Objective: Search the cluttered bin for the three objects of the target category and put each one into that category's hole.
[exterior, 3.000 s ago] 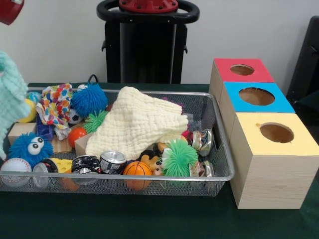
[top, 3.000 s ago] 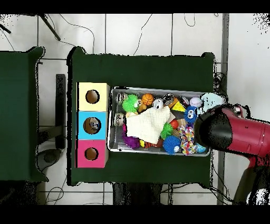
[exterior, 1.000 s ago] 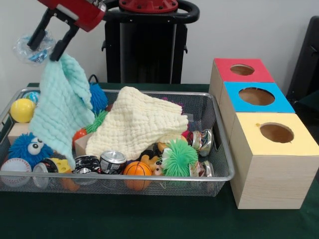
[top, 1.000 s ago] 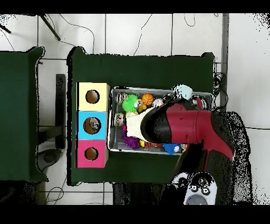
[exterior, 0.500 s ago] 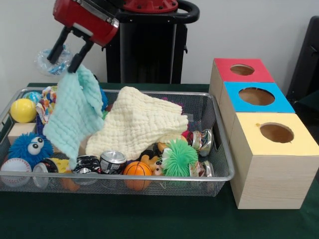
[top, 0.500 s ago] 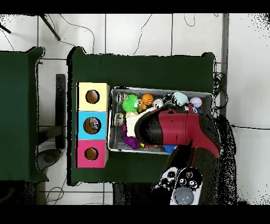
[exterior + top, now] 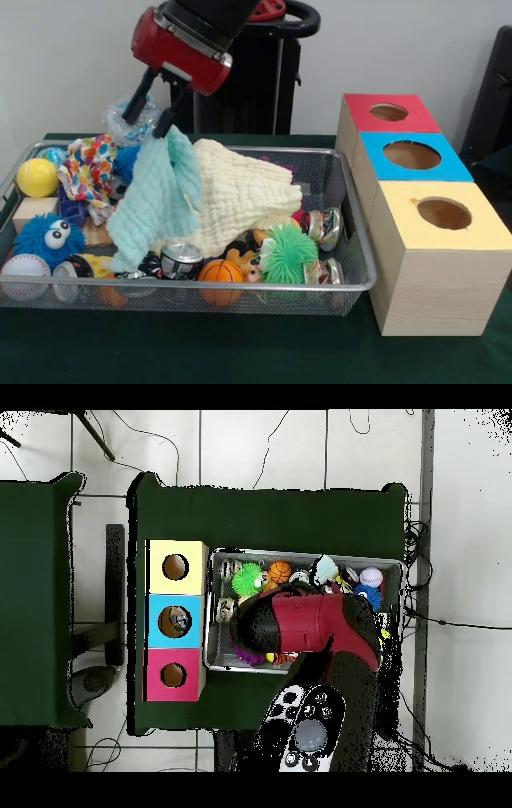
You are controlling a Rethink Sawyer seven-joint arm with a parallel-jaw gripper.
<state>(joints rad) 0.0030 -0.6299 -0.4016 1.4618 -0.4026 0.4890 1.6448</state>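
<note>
Since half a second ago arm and pincer (image 7: 158, 102) shifted toward the boxes, carrying the mint cloth (image 7: 156, 198) further over the bin (image 7: 240, 286). Pincer's fingers stand apart, the cloth's top corner on one fingertip, so it hangs free above the clutter, beside the cream cloth (image 7: 228, 200). Likely headed for a box hole (image 7: 411, 154). Cloth: waffle-textured, soft, draping limp.
</note>
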